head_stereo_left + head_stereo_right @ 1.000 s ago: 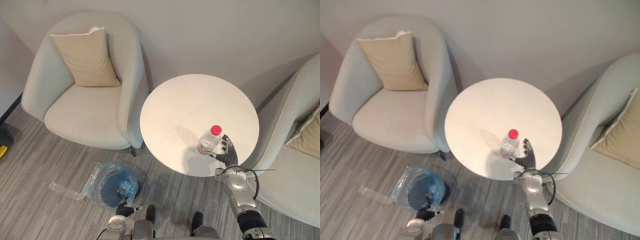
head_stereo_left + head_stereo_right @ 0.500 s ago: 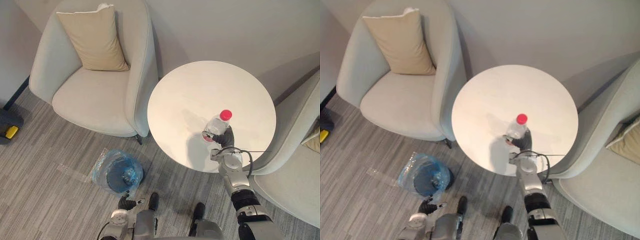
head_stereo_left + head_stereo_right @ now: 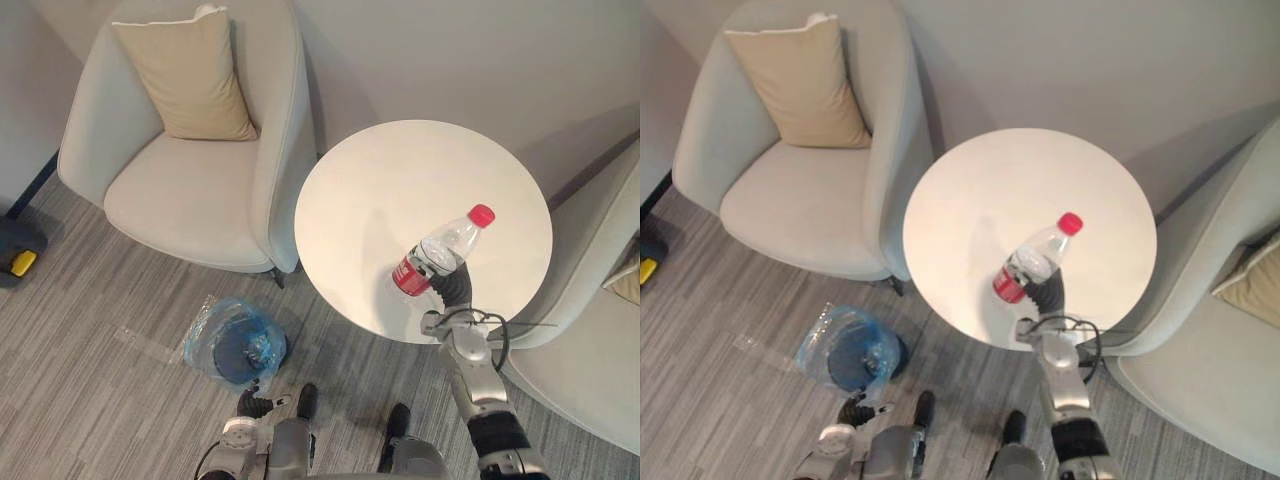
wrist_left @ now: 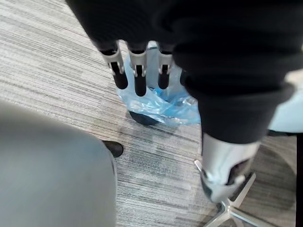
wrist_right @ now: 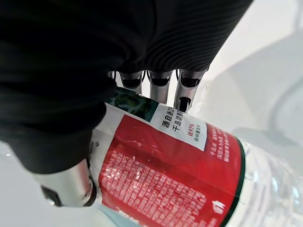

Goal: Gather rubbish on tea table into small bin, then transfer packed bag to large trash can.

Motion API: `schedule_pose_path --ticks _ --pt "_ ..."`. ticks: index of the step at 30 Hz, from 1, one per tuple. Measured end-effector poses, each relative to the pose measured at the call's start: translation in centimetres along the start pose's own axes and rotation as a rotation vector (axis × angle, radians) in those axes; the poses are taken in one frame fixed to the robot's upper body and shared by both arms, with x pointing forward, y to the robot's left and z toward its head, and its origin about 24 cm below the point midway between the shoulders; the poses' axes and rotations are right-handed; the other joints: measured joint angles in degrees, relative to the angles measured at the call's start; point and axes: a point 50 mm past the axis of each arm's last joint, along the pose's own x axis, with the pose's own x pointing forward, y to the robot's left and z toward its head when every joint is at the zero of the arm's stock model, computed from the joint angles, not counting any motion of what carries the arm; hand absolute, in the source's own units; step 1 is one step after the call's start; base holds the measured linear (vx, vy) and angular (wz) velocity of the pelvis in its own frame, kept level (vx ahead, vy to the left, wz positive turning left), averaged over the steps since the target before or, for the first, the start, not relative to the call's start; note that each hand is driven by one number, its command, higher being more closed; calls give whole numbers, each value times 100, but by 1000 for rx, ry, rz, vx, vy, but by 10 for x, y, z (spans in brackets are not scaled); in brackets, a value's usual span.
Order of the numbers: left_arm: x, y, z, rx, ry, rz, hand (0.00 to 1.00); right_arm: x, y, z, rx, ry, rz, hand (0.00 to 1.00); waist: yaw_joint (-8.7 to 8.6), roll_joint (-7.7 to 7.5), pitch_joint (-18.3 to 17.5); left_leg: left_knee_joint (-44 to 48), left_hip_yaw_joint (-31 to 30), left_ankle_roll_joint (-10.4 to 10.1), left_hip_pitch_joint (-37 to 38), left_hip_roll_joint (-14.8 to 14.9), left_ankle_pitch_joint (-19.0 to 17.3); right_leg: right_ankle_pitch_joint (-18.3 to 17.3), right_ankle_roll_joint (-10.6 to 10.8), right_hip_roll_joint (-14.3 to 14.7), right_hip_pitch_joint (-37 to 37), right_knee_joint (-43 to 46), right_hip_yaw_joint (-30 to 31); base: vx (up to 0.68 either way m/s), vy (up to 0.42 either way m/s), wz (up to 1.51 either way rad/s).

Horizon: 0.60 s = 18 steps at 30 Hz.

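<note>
A: Where is the clear plastic bottle [image 3: 440,252] with the red cap and red label?

B: In the right hand [image 3: 452,288], above the near edge of the round white tea table [image 3: 400,170]. It is tilted, cap up and away from the robot, base down toward it. It looks clear of the tabletop.

A: How is it held?

B: In the right wrist view the fingers [image 5: 160,84] curl over the label and the thumb closes from the other side. So the hold sits low on the bottle, with most of its length sticking out past the hand.

A: Your worry?

B: The wall is thin and smooth. Squeezed lightly, the bottle could swivel between thumb and fingers or slide out. Squeezed hard, it could buckle and shoot free. I can't tell whether any liquid is inside to shift its weight.

A: And the target?

B: The small bin [image 3: 235,345], lined with a loose blue plastic bag [image 4: 161,106], stands on the grey striped carpet [image 3: 110,400], well apart from the bottle, on the robot's left. The left hand [image 3: 255,403] hangs near it, fingers straight and relaxed, holding nothing.

A: So a long carry.

B: Yes. If the swing clips the table edge, the bottle may drop and roll under the pale grey armchair [image 3: 190,190]. The bag's rumpled mouth could also catch it, or the light bin could tip.
</note>
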Motion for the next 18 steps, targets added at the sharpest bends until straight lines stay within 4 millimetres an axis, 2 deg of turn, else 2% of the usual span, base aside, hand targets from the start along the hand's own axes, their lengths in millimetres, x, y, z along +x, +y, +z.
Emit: schedule_pose_path --ticks 4,10,12,18 --pt "-1 0 -6 25 28 -4 0 -20 -7 -7 -43 24 8 100 -55 -109 -222 -28 67 -37 16 11 23 19 30 7 -4 -50 80 -41 10 -7" --pt "-2 -1 -11 77 41 -16 0 -33 -8 -6 -85 17 27 100 -96 -226 -457 -118 228 -64 177 48 40 48 60 23 14 -57 283 -34 11 -15" --pt "-2 0 -15 92 55 -19 0 -40 -8 -9 -126 23 32 100 -178 -263 -509 -126 245 -64 235 45 40 98 70 27 94 -142 297 -45 15 -8" --pt "-4 -2 -19 130 66 -34 0 -56 -2 -21 -202 75 77 100 -265 -291 -635 -183 489 -63 462 68 36 204 74 46 214 -267 536 -25 15 -20"
